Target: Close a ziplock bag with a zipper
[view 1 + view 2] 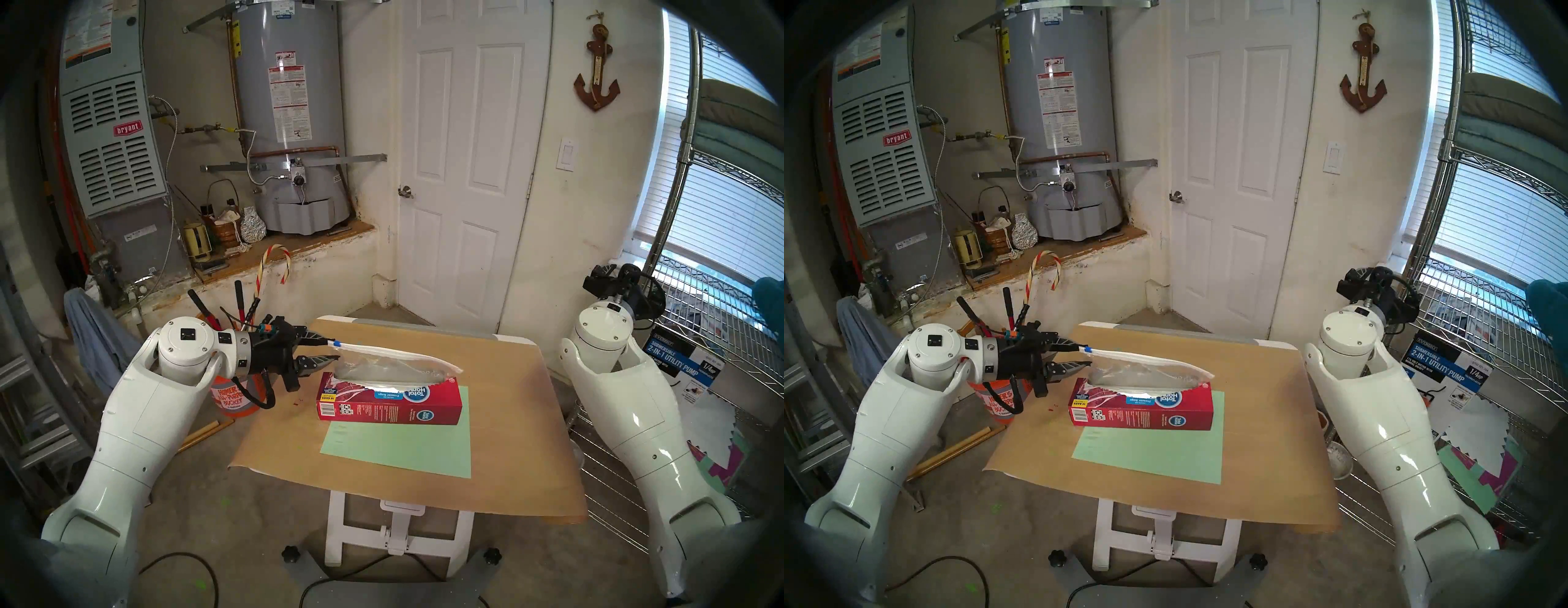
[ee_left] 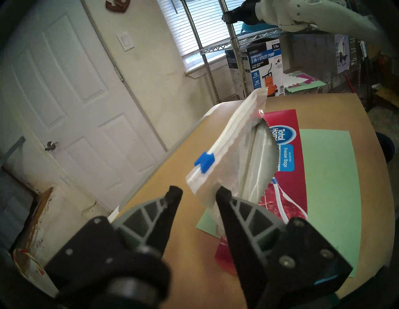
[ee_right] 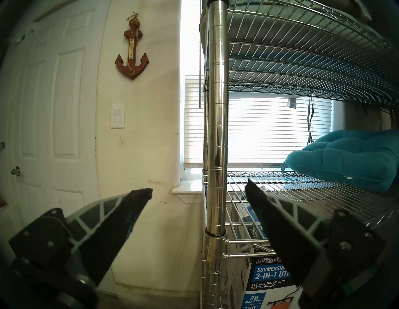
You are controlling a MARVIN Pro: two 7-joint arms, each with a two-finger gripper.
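Observation:
The clear ziplock bag (image 1: 394,365) sticks up out of the torn top of a red box (image 1: 394,409), its white zip strip running along its upper edge. The blue zipper slider (image 1: 337,342) sits at the bag's left end. My left gripper (image 1: 333,350) is level with that end, one finger above and one below it. In the left wrist view the bag's corner (image 2: 200,185) lies between the tips of my left gripper (image 2: 198,193), with the slider (image 2: 204,163) just beyond; the jaws stand partly apart with a gap showing. My right gripper (image 3: 198,192) is open, far off to the right.
The red box lies on a green sheet (image 1: 403,446) on the paper-covered table (image 1: 509,424). An orange bucket (image 1: 233,399) with tools stands under my left wrist. A wire shelf post (image 3: 216,129) rises just ahead of the right gripper, with a pump box (image 1: 679,361) below.

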